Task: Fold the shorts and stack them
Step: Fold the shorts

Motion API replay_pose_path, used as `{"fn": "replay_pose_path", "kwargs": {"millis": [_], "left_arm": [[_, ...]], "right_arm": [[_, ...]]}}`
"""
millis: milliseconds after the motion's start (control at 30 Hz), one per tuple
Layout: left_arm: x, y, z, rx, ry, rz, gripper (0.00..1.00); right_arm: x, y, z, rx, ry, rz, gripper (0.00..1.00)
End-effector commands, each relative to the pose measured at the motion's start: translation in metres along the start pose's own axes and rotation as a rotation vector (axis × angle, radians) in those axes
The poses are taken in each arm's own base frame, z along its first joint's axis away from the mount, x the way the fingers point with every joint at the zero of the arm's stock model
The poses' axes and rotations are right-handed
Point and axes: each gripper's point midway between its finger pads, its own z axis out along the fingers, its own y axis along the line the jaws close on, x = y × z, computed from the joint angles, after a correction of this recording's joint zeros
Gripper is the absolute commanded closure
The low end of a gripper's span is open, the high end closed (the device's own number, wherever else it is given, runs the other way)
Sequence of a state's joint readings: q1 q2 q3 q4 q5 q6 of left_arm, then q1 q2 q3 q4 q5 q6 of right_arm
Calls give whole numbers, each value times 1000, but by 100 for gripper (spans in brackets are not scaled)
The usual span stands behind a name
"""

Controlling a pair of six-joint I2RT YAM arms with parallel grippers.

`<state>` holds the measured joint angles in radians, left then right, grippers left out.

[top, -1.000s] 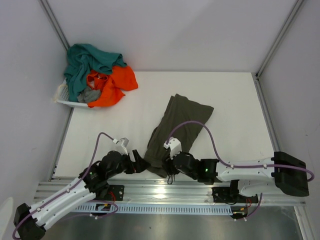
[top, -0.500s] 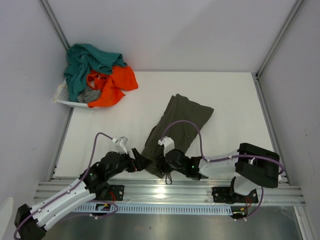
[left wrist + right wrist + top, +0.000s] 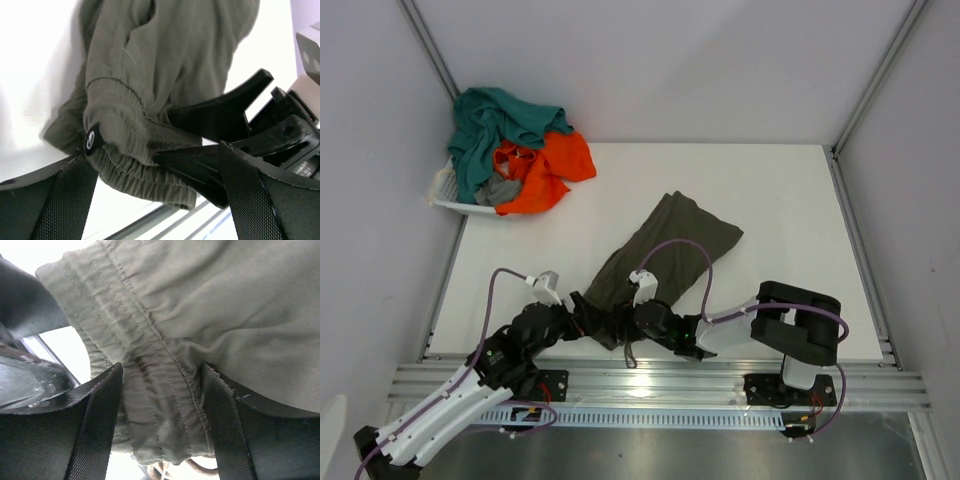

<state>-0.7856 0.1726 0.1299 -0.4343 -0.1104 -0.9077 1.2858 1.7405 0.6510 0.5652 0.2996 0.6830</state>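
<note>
From the overhead cam, the olive shorts (image 3: 670,240) are lying on the table (image 3: 780,200) as a long diagonal strip. The waistband (image 3: 610,322) end is at the near edge and the legs are pointing toward the far right. Both arms are crowding that near end, with the left gripper (image 3: 588,320) and right gripper (image 3: 632,318) just beside each other at the waistband. The pile of other shorts (image 3: 520,160) is sitting in the basket (image 3: 445,200) in the far left corner, well apart.

Left wrist cam: the left gripper's jaws are standing wide, straddling the waistband corner without pinching it. The right gripper's black fingers are poking in right next to it.

Right wrist cam: the elastic is running between the pads (image 3: 97,425) and filling the gap. I'm reading that one as still closing on the cloth, though it's so close up I wouldn't swear how far along. The drawstring (image 3: 172,471) is peeking out at the bottom.

My take is they're setting up the fold. To do it well, the left needs to close on both layers of elastic, not just the top one. The two grips also want to sit further apart along the waistband before lifting, otherwise the cloth is going to bunch. Then carry it low and even toward the leg hems, watching that the cord isn't snagging.
</note>
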Motion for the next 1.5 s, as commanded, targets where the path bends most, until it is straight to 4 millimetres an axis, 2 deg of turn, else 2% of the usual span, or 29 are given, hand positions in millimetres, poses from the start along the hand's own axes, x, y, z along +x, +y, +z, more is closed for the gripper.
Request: {"fn": "replay_pose_path", "kwargs": {"millis": [0,67,167,300,367,500,567,633,667,733,800,867,900,1100,1133,1233,1333,1367,1433,1467], "left_arm": [[-8,15,-7,-99,-24,19,2],[-10,19,-10,-125,-25,19,2],[-16,14,-15,-118,-38,19,2],[-13,14,-15,-113,-25,11,2],[-11,14,-14,-115,-20,10,2],[-15,7,-10,-83,-35,5,2],[-4,8,-3,-51,-10,-6,2],[-6,-1,3,0,-31,-27,2],[2,9,9,-17,-24,-38,2],[-1,5,14,12,-48,-42,2],[7,13,20,-11,-27,-35,2],[7,14,22,-26,-16,-32,2],[13,20,24,-61,13,-25,2],[25,18,31,-31,54,-67,2],[33,26,32,-38,63,-83,2],[37,27,34,0,46,-119,3],[29,20,33,33,8,-123,3],[24,16,32,49,-8,-121,3],[24,19,29,31,-5,-106,3],[15,8,26,57,-24,-107,3]], "right_arm": [[58,-63,2,242,142,88,34],[61,-79,2,313,153,89,33],[59,-93,-1,330,141,125,34],[44,-115,2,389,115,178,36],[42,-120,4,410,114,198,36],[31,-113,14,370,99,243,36],[28,-108,16,345,98,246,37],[26,-99,16,306,98,255,37],[27,-96,16,287,108,257,37],[26,-89,16,260,109,262,37],[22,-81,15,226,105,267,36],[15,-74,11,205,91,268,34],[12,-72,9,203,87,269,34],[-21,-64,-8,210,23,258,32],[-24,-64,-10,217,16,254,32],[-36,-59,-17,205,0,245,32],[-45,-54,-24,202,-17,233,31],[-44,-59,-26,233,-15,220,31],[-54,-57,-30,245,-39,201,31],[-56,-55,-32,243,-40,190,31]]}}
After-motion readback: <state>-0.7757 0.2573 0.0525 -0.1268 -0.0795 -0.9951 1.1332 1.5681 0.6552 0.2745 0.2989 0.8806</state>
